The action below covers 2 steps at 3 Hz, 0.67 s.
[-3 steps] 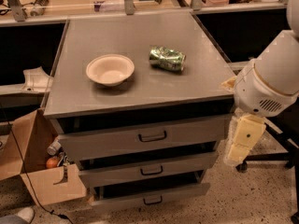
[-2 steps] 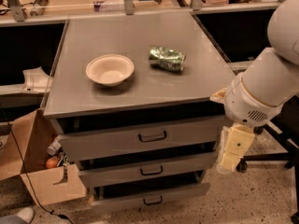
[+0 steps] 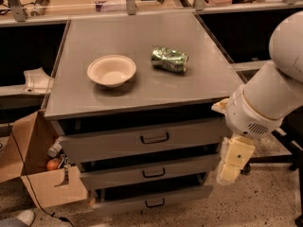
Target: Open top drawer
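The top drawer is the tallest grey front panel, just under the grey cabinet top. Its dark loop handle sits at the panel's centre. A dark gap shows between the panel and the cabinet top. My gripper is cream-coloured and hangs downward from the large white arm, just off the right end of the drawer fronts. It is level with the middle drawer, to the right of and lower than the top drawer's handle, and holds nothing.
Two shallower drawers, the middle and the bottom, sit below. A white bowl and a crushed green can lie on the cabinet top. An open cardboard box stands on the floor at the left. A light wooden desk lies behind.
The arm has swung left and down, bringing the gripper closer to the right end of the drawer fronts. The drawers, bowl and can have not moved.
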### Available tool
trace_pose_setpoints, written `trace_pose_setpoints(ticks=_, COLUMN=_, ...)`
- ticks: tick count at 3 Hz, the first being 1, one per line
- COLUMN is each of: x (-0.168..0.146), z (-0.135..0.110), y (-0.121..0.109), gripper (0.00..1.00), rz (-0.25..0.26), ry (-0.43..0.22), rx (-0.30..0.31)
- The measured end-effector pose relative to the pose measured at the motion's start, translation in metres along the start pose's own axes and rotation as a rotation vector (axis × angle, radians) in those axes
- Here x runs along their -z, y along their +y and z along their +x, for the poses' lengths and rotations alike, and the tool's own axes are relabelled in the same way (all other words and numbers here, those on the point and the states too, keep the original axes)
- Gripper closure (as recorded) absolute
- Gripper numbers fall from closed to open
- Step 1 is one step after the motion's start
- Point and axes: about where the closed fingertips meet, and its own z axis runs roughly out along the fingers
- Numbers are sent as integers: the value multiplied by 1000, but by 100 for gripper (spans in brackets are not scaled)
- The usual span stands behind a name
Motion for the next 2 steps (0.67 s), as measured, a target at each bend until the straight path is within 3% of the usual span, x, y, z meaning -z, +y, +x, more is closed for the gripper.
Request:
trace_pose_setpoints(ticks=1, x=-34, z=7, y=1, gripper=0, rz=-5, ry=21, rx=-36)
trace_pose_setpoints(ticks=2, x=-87, z=23, y=-18, gripper=0, rz=-9, ry=29, rx=-75)
